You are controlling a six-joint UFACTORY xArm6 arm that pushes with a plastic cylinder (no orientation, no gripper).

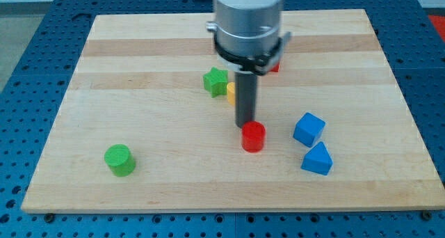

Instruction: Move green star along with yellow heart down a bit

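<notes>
At the view's left, near the bottom edge of the pale wooden worktop (139, 71), a green cylinder block (119, 159) stands alone, well apart from everything else. Moving toward the middle, the green star block (215, 80) sits in the upper half of the board. Just beside it on the view's right lies the yellow heart block (231, 92), of which only a sliver shows; my dark rod (246, 99) covers the rest, so its heart shape cannot be made out here, and I cannot tell whether star and heart touch.

There is no hand on this arm to be open or closed, only the rod hanging from the grey cylindrical wrist (248, 19). My tip (246, 126) comes down just to the view's right of and below the yellow heart, right behind a red cylinder block (253, 136) that stands directly under it in the view. Whether the tip touches the red cylinder cannot be told.

Behind the wrist, at its right side, a small bit of another red block (274, 67) peeks out; its shape is hidden.

Further right, a blue cube block (309, 129) sits tilted on its footprint, and just below it a blue triangular block (317, 159), close by, with a thin gap between them.
</notes>
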